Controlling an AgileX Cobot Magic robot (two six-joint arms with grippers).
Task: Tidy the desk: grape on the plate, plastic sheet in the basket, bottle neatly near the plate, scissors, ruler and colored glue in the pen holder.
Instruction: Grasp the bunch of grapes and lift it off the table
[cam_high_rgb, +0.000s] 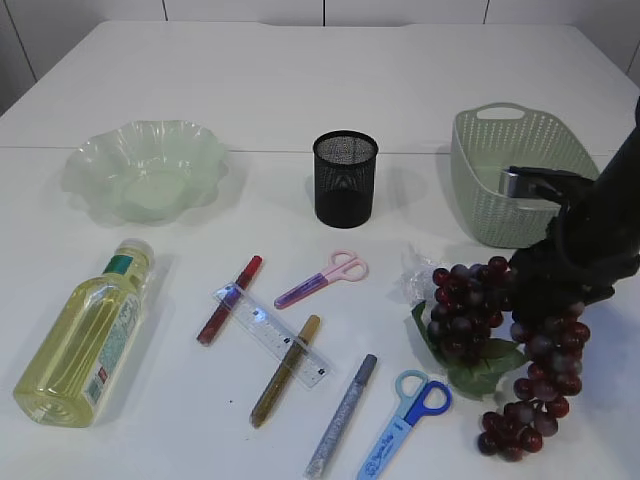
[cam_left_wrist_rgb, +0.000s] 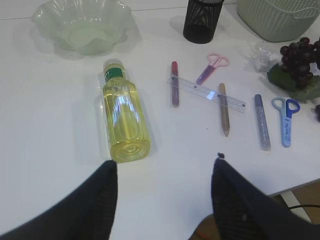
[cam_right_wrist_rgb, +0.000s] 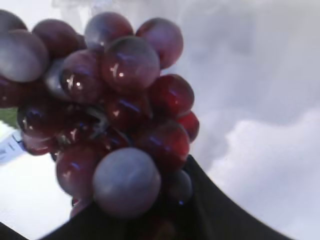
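My right gripper (cam_high_rgb: 548, 285) is shut on the dark red grape bunch (cam_high_rgb: 465, 315) at the right of the table; the grapes fill the right wrist view (cam_right_wrist_rgb: 115, 100). A crumpled clear plastic sheet (cam_high_rgb: 415, 272) lies beside the bunch. My left gripper (cam_left_wrist_rgb: 165, 165) is open and empty near the front edge, just short of the base of the lying yellow bottle (cam_left_wrist_rgb: 125, 117). A clear ruler (cam_high_rgb: 272, 333), pink scissors (cam_high_rgb: 325, 280), blue scissors (cam_high_rgb: 405, 425) and red (cam_high_rgb: 230, 300), gold (cam_high_rgb: 285, 370) and silver (cam_high_rgb: 342, 415) glue pens lie in the middle.
A pale green wavy plate (cam_high_rgb: 100, 150) stands at the back left. The black mesh pen holder (cam_high_rgb: 345, 180) stands at the back centre. The green basket (cam_high_rgb: 500, 215) stands at the back right, just behind my right arm.
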